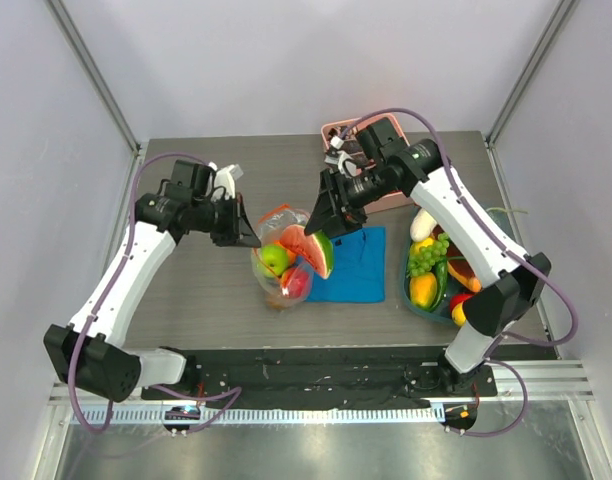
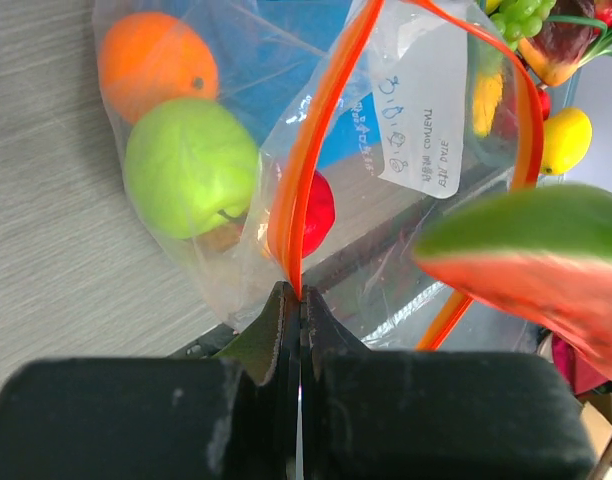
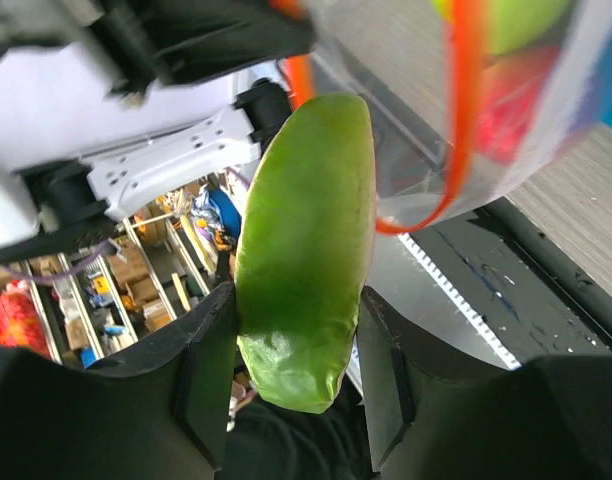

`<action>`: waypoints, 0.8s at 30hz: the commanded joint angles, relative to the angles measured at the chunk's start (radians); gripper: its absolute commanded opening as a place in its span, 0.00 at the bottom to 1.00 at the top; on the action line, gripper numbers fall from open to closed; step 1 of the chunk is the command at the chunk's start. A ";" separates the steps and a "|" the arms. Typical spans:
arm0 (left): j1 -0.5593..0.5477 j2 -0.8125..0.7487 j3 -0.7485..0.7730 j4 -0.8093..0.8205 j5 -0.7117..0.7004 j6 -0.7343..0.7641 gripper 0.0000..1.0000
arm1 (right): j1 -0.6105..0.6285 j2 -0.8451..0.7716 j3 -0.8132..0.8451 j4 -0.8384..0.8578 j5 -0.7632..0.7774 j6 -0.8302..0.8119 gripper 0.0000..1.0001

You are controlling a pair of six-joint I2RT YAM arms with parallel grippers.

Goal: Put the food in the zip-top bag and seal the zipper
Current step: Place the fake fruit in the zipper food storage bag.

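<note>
Your right gripper is clamping the watermelon slice, which is hanging just above the zip-top bag, rind toward the blue cloth. The bag's mouth is gaping below-left of it. Your left gripper is pinching the zipper, holding that lip up.

Pale grey walls, grey wood-grain table, metal corner posts

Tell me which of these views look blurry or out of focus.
Top view: sharp, evenly lit. Left wrist: watermelon slice near the lens blurred, apple fairly crisp. Right wrist: bag out of focus, slice's rind sharper.
</note>
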 commanded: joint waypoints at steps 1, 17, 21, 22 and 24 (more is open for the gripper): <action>-0.031 -0.061 0.046 0.064 -0.023 0.003 0.00 | -0.003 0.032 -0.022 0.015 0.068 0.049 0.01; -0.116 -0.024 0.054 0.073 -0.042 0.037 0.00 | 0.054 0.209 0.222 0.029 0.243 0.193 0.25; -0.116 -0.021 0.048 0.075 -0.027 0.034 0.00 | 0.083 0.226 0.256 0.035 0.256 0.172 0.76; -0.116 -0.022 0.046 0.075 -0.024 0.032 0.00 | 0.084 0.223 0.256 0.035 0.268 0.164 0.90; -0.115 -0.035 0.041 0.072 -0.020 0.034 0.00 | 0.081 0.212 0.248 0.035 0.297 0.131 1.00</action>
